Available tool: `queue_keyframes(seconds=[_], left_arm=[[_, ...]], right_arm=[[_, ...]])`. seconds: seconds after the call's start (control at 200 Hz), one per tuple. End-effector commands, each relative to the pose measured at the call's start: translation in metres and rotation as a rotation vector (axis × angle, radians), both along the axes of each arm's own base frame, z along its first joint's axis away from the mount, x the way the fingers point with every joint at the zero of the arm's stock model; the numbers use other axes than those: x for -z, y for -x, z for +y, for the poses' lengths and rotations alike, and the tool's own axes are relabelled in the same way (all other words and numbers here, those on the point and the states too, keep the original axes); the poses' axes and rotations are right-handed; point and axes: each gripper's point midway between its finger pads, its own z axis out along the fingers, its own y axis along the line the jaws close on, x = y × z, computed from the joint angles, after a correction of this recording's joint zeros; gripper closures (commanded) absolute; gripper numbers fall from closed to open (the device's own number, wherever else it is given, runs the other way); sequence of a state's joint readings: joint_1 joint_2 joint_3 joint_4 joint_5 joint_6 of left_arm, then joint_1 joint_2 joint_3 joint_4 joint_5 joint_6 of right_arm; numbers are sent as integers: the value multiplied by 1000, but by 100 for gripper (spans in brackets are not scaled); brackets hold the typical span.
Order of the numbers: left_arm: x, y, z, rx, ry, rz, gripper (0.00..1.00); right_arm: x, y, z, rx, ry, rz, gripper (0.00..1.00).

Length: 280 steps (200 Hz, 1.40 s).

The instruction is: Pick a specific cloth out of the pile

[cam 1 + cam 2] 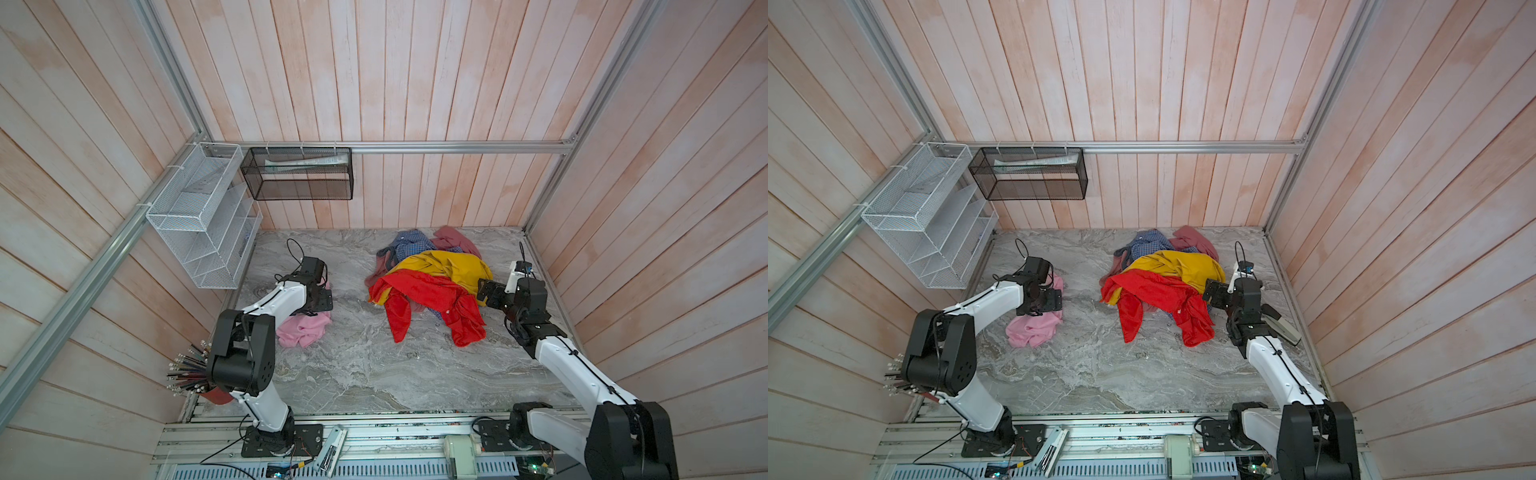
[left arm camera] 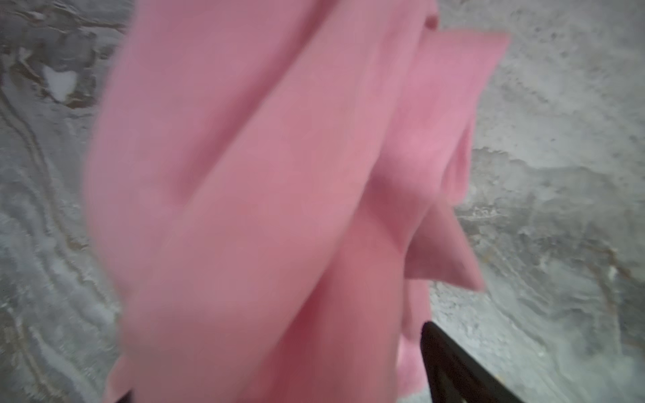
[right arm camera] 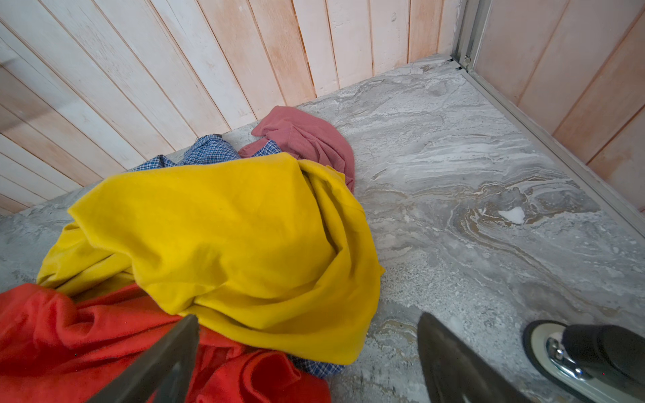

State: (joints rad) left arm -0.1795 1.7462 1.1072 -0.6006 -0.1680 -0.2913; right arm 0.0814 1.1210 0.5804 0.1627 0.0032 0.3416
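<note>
Seemingly, we have the cloth directly beneath the left gripper, jaws apart; the right gripper, jaws likewise apart, flanks the pile.

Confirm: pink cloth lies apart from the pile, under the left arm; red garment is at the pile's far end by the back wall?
One error: red garment is at the pile's near end; the dusty-rose garment sits by the back wall, per both top views. The cloth's placement is right.
</note>
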Motion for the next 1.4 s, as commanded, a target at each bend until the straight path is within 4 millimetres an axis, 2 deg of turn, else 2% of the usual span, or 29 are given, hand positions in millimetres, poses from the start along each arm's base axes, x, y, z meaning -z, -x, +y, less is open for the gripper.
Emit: queue_keyframes(seconds=[0.0, 0.14, 0.185, 0.255, 0.425, 0.55, 0.69, 0.87, 1.22, 1.306, 1.396], left_arm=[[19, -11, -16, 42, 25, 27, 6], [53, -4, -20, 44, 13, 107, 7], [56, -4, -18, 38, -6, 112, 14], [56, -5, -13, 30, -28, 103, 19], [53, -8, -10, 42, -49, 80, 70], [42, -12, -11, 66, -50, 39, 100], [8, -27, -12, 137, -72, -90, 100], [-39, -52, -9, 289, -189, -232, 100], [-134, -109, 19, 379, -464, -488, 100], [-144, -122, 22, 402, -536, -534, 100], [-139, -133, 21, 450, -599, -545, 100]], right_arm=[[4, 1, -5, 11, 25, 22, 3], [4, 3, -8, 20, 48, 27, 3], [5, 4, -10, 27, 59, 31, 2], [5, 5, -11, 30, 68, 31, 2], [5, 5, -13, 41, 69, 30, 2], [3, 4, -13, 43, 69, 24, 2], [1, 5, -13, 44, 71, 21, 2], [1, 4, -12, 40, 62, 18, 2], [-5, 4, -12, 40, 61, 7, 2], [-6, 3, -12, 41, 62, 6, 2], [-5, 3, -13, 43, 64, 10, 2]])
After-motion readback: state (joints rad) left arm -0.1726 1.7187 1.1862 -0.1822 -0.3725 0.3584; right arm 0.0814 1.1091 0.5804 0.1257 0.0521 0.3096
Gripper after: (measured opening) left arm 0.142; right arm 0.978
